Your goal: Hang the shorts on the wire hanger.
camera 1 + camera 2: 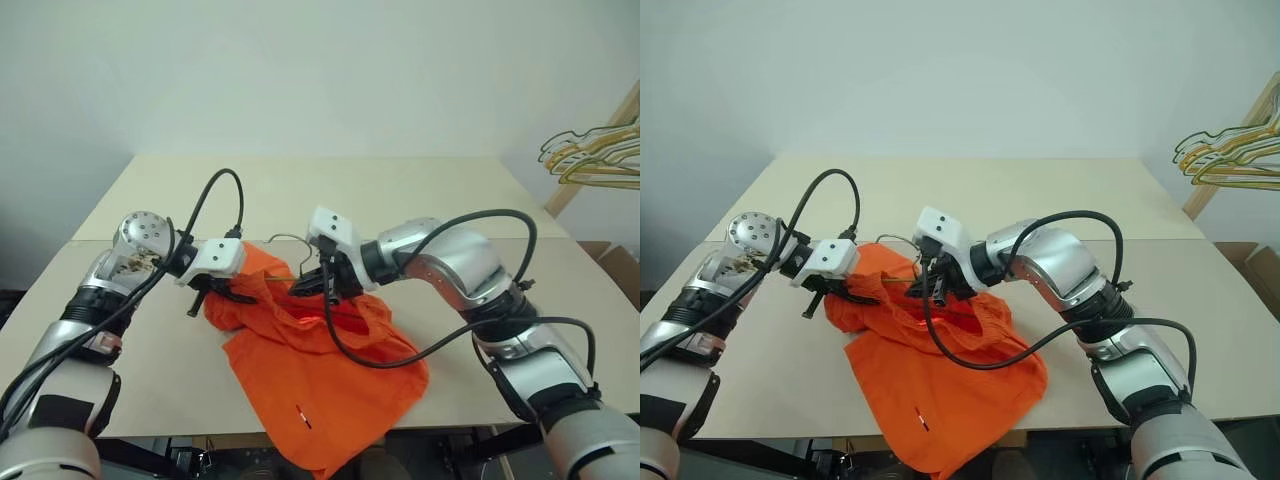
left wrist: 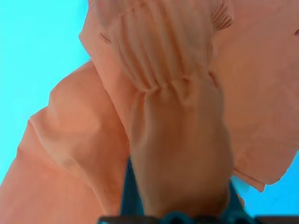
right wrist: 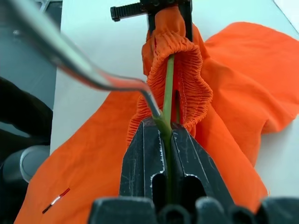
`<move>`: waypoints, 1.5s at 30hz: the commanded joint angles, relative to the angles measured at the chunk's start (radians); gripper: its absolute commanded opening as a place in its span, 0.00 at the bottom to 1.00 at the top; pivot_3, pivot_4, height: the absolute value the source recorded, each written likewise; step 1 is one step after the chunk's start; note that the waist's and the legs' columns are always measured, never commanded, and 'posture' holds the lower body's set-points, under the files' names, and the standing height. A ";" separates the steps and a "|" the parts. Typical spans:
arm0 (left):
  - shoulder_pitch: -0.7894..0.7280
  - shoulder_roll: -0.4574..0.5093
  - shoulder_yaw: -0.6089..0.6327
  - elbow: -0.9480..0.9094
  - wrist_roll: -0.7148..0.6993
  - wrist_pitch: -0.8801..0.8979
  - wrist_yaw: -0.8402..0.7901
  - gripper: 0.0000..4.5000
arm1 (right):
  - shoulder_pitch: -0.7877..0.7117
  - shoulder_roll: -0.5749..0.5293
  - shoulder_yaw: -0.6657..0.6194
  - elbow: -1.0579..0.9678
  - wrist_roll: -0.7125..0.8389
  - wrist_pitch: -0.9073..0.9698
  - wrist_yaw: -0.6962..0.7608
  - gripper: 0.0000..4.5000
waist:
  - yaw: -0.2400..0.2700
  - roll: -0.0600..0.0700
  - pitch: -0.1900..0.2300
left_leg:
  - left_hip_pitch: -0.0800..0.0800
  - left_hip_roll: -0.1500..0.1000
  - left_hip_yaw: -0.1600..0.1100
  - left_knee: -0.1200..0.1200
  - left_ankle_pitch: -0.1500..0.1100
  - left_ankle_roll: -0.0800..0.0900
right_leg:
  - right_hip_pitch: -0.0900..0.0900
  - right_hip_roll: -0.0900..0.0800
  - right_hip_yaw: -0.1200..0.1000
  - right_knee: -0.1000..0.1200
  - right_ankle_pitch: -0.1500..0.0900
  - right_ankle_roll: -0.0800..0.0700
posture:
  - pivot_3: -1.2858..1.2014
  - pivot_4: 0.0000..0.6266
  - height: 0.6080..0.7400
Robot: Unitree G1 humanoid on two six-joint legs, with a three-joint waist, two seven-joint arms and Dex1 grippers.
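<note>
Shorts [image 1: 320,385] lay on table [image 1: 420,190], lower part draped over near edge, waistband lifted between both grippers. Right gripper [image 3: 164,140] clamped shut on hanger [image 3: 167,93], wire threaded into gathered waistband. Left gripper [image 1: 225,293] pinched bunched waistband at far side; exact gap hidden by fabric. Spare hangers [image 1: 595,155] hung close together at right.
</note>
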 commanded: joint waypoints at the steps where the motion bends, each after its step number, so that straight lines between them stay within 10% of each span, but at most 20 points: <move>1: -0.020 0.063 0.046 -0.047 -0.102 0.043 -0.003 0.36 | 0.006 -0.037 -0.035 -0.024 -0.015 -0.045 0.035 0.00 | -0.001 0.000 0.000 | 0.000 0.000 0.000 0.000 0.000 0.000 | 0.000 0.000 0.000 0.000 0.000 0.000 | 0.49 0.00 1.00; 10: 0.043 0.171 0.036 -0.038 -0.109 -0.043 0.006 1.00 | 0.036 -0.116 -0.091 -0.049 -0.011 -0.070 0.082 0.00 | 0.000 0.000 0.000 | 0.001 0.000 -0.001 0.000 0.000 0.000 | 0.000 0.000 0.000 0.000 0.000 0.000 | 0.49 0.00 1.00; 15: 0.036 0.098 0.037 0.050 0.058 -0.156 0.114 1.00 | 0.043 -0.138 -0.115 -0.070 -0.004 -0.070 0.103 0.00 | 0.020 0.000 0.000 | 0.000 0.000 -0.001 0.001 0.000 0.000 | 0.001 0.000 -0.001 -0.001 0.000 0.000 | 0.49 0.00 1.00; 31: 0.019 0.006 0.112 0.085 0.100 -0.103 0.150 0.00 | 0.078 -0.171 -0.143 -0.104 -0.003 -0.060 0.119 0.00 | 0.022 0.000 0.000 | -0.001 -0.001 0.000 0.001 0.000 0.000 | 0.000 -0.001 -0.002 -0.001 0.000 0.000 | 0.49 0.00 1.00; 45: -0.045 0.054 0.183 0.143 0.101 -0.078 0.113 0.00 | 0.181 -0.292 -0.101 -0.148 -0.095 -0.149 0.142 0.00 | 0.025 0.000 0.000 | -0.002 -0.001 0.000 0.001 -0.001 0.001 | 0.000 -0.001 -0.002 -0.002 0.000 0.000 | 0.49 0.00 1.00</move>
